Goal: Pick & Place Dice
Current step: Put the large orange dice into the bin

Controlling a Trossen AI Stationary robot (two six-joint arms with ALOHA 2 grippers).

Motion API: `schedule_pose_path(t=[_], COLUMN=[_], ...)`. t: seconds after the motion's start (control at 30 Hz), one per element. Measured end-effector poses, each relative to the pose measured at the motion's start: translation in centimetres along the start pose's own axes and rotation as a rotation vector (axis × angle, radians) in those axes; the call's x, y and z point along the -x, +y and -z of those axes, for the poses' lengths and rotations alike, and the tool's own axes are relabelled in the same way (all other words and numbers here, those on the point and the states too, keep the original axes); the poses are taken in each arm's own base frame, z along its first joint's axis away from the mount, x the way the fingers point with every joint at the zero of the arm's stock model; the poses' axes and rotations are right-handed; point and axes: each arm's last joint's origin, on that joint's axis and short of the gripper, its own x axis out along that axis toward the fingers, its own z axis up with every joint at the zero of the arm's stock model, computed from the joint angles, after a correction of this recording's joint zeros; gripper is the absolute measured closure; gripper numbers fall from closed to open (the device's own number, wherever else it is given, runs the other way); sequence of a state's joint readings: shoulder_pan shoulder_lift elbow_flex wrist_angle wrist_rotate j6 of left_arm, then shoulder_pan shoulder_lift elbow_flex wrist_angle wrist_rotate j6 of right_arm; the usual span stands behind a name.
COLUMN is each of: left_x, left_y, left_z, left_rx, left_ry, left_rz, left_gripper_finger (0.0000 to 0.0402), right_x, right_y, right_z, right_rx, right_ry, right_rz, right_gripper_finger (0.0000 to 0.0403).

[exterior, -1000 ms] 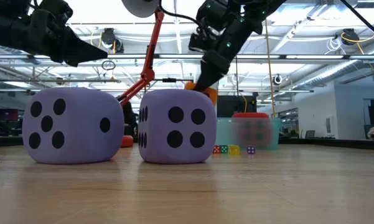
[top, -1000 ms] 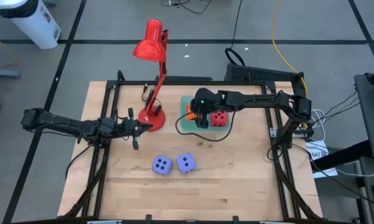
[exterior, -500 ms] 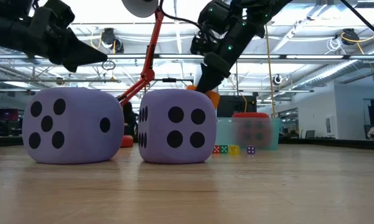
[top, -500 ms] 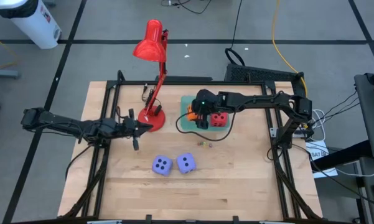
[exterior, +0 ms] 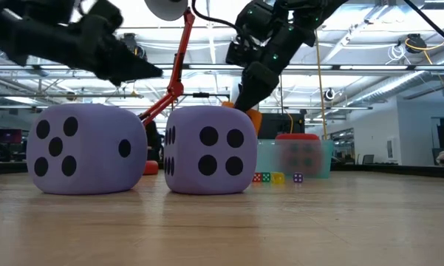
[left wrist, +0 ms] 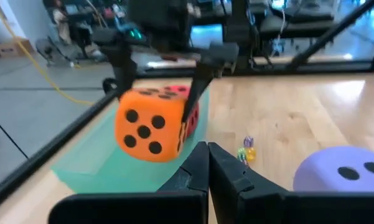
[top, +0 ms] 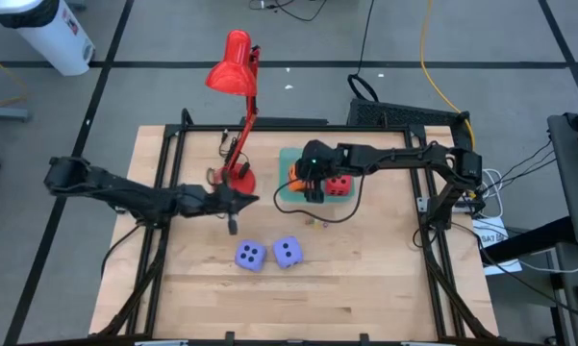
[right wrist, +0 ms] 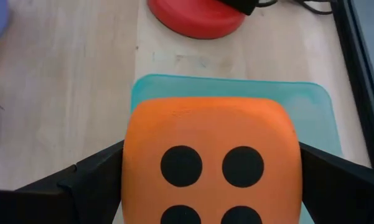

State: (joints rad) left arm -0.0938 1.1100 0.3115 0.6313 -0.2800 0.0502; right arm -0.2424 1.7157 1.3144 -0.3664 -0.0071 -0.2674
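Note:
My right gripper point(top: 308, 181) holds the orange die point(left wrist: 150, 124) over the teal tray point(right wrist: 236, 90) at the table's far middle. The red die point(top: 339, 185) sits in the tray just right of it. Two lavender dice point(top: 251, 255) point(top: 287, 252) rest on the table nearer the front edge. My left gripper point(top: 250, 200) is shut and empty, above the table left of the tray, pointing at the orange die; its fingertips show closed in the left wrist view point(left wrist: 208, 155). My right gripper pinches the orange die by two opposite side faces point(right wrist: 132, 168) between its two fingers point(left wrist: 199, 87). The fingers come from above, pointing down. The die is held upright, a four-pip face toward the wrist camera, and it appears lifted above the tray floor.
A red desk lamp stands with its base point(top: 236, 181) just left of the tray, close to my left gripper. A few tiny coloured dice point(left wrist: 246, 149) lie on the table in front of the tray. Black frame rails run along the table's sides.
My left gripper has moved toward the table's right edge, closer to the tray and the orange die, staying shut. My right gripper and the orange die have kept nearly still.

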Motion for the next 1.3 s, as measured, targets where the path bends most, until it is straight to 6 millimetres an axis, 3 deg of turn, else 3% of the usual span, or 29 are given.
schedule_pose_path(t=[0.3,0.53,0.87,1.3], left_x=[-6.2,-9.2,-9.4,-9.9], left_y=[0.3,1.7,2.6,5.5], left_z=[-1.4,-3.1,-3.9,-4.2], left_rx=[0.018,-0.017,-0.099,-0.025], left_ry=[0.092,0.215,0.237,0.226], left_rz=[0.019,0.059,0.060,0.058], left_gripper_finger=[0.0400,0.0400,0.0400,0.0400], right_x=[0.0,0.0,0.2,0.3], right_y=[0.2,0.1,0.1,-0.2], right_z=[0.4,0.5,0.4,-1.1], right_rx=[-0.027,0.080,0.164,0.101], right_ry=[0.044,0.053,0.039,-0.124], right_rz=[-0.011,-0.011,-0.011,-0.010], right_gripper_finger=[0.0005,0.0005,0.0005,0.0005])
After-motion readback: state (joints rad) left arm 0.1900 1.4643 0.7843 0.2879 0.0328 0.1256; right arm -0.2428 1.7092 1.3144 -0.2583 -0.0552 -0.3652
